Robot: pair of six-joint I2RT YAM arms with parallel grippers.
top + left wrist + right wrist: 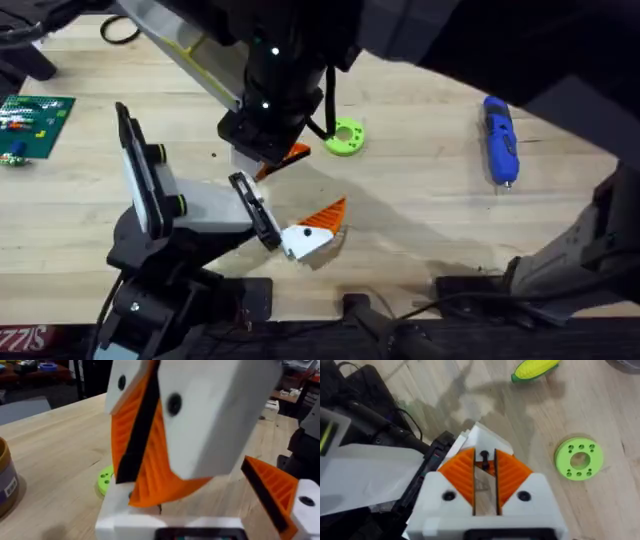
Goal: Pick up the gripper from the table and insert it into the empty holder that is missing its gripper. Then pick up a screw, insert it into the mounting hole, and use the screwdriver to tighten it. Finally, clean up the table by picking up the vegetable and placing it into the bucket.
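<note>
My left gripper (264, 152) hangs over the table, open beside the loose gripper (292, 154), a white finger whose orange tip sticks out; it looms large (200, 415) in the left wrist view. The holder (262, 218), a black bracket on the pale grey arm (200, 210), carries the twin finger (318, 232). My right gripper (484, 460) is above the holder (431, 467), pads slightly open over a small dark screw (484, 456). The blue screwdriver (500, 140) lies at the right. The yellow vegetable (535, 369) lies beyond the holder. The brown bucket (5, 480) stands off to one side.
A lime-green ring disc (345, 137) lies just right of my left gripper. A green circuit board (32, 118) sits at the far left. My right arm (480, 40) spreads dark and blurred across the upper right. Bare wood lies between the disc and the screwdriver.
</note>
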